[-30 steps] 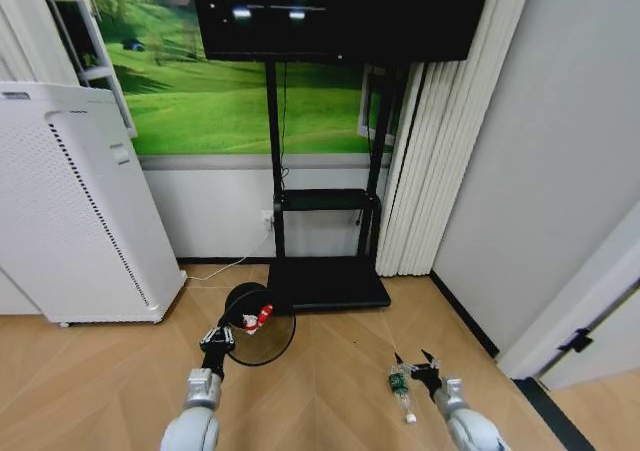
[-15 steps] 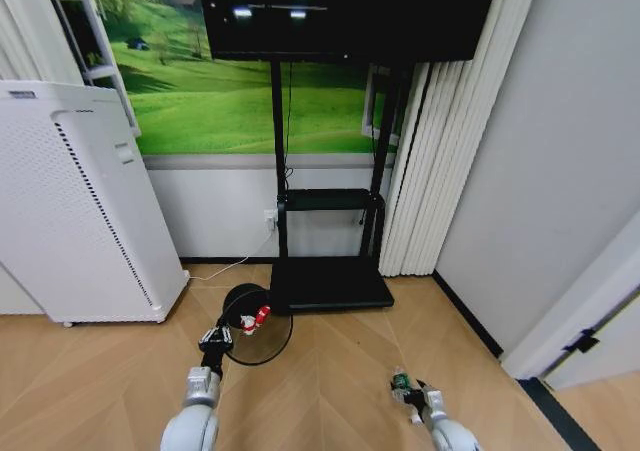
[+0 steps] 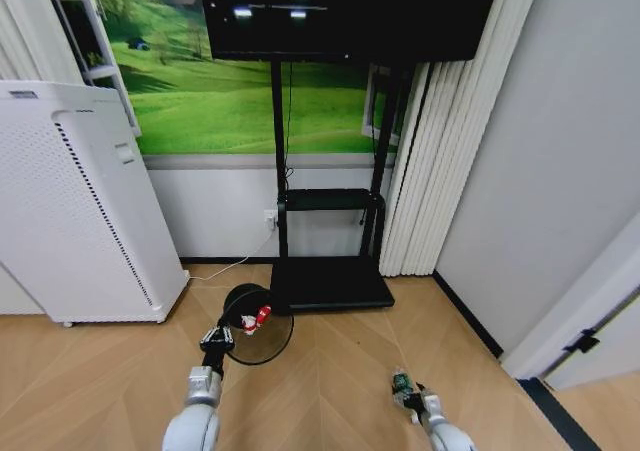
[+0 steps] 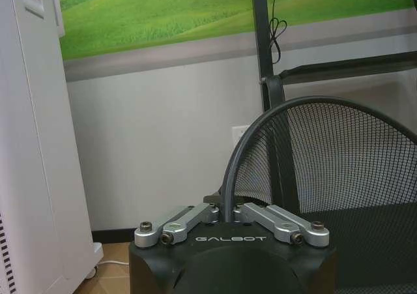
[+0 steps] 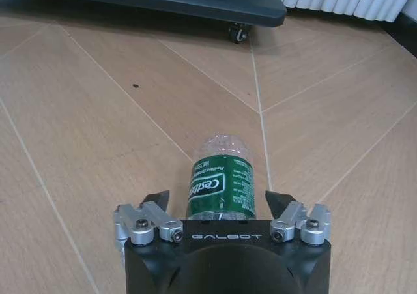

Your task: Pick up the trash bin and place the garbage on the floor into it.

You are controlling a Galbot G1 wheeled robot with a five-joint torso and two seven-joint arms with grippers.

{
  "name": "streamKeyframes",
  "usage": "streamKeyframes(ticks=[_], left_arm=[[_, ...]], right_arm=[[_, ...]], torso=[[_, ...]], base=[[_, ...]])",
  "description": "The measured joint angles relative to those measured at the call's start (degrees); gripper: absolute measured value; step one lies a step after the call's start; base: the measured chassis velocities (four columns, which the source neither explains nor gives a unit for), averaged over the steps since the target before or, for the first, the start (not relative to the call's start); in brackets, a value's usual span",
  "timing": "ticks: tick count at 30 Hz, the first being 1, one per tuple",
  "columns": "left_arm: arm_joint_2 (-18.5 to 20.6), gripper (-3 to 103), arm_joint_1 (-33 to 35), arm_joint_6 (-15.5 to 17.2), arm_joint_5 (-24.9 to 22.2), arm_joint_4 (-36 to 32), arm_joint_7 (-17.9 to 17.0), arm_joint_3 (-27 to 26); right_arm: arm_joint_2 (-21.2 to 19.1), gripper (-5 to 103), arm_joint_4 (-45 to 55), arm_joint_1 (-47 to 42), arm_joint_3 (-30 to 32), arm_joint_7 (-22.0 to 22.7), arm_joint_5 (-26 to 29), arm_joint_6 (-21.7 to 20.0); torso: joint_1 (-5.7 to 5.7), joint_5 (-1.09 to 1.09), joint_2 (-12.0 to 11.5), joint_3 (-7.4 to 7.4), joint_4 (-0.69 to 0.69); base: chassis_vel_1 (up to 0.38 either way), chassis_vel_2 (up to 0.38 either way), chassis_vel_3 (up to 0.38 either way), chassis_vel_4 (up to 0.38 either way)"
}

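The black wire-mesh trash bin (image 3: pixel 258 339) hangs tilted just above the wooden floor, its mouth toward me. My left gripper (image 3: pixel 217 338) is shut on its rim (image 4: pixel 229 170), with the mesh wall (image 4: pixel 339 157) beyond. A red-and-white wrapper (image 3: pixel 261 318) lies inside the bin. On the floor at the right lies a clear bottle (image 3: pixel 400 381) with a green label (image 5: pixel 221 184). My right gripper (image 5: pixel 218 201) is low over it, open, with a finger (image 5: pixel 155 197) on each side of the bottle's body.
A tall white perforated appliance (image 3: pixel 70 201) stands at the left, with a white cable (image 3: pixel 215 271) beside it. The black TV stand's base (image 3: pixel 330 286) sits just behind the bin. White curtains (image 3: pixel 440 141) and a grey wall close the right side.
The right gripper has come down and closer over the bottle, so its open fingers now straddle it. The left gripper and the bin have held still.
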Motion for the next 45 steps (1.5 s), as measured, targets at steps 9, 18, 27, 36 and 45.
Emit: streamKeyframes(ticks=[9,18,27,36,45], left_arm=[[0.1,3,0.1,-0.5,0.0,0.4,0.0,0.1],[0.3,3,0.1,-0.6,0.0,0.4,0.0,0.7],[-0.3,3,-0.4,-0.5,0.9,0.6,-0.1,2.2],[-0.6,3,-1.0,-0.5,1.4,1.1,-0.1,3.1],[-1.0,3,-1.2,-0.5,1.6,1.4,-0.1,4.0]], right_arm=[[0.3,52,-0.2,-0.4,0.2,-0.3,-0.5,0.8],[-1.5,24,4.5,-2.6,0.8,0.0,0.5,0.6],[-7.5,16,26.3,-9.2,5.4,1.9,5.9,-2.8],[-10.8,16,46.3,-18.2,13.4,0.0,8.0,-1.3],[-10.2,16,55.8,-26.5,15.7,-15.5,6.6,10.6]], torso=[[0.0,-0.01,0.0,0.0,0.0],[0.0,0.02,0.0,0.0,0.0],[0.0,0.0,0.0,0.0,0.01],[0.0,0.0,0.0,0.0,-0.01],[0.0,0.0,0.0,-0.01,-0.02]], base=[[0.0,0.0,0.0,0.0],[0.0,0.0,0.0,0.0],[0.0,0.0,0.0,0.0],[0.0,0.0,0.0,0.0],[0.0,0.0,0.0,0.0]])
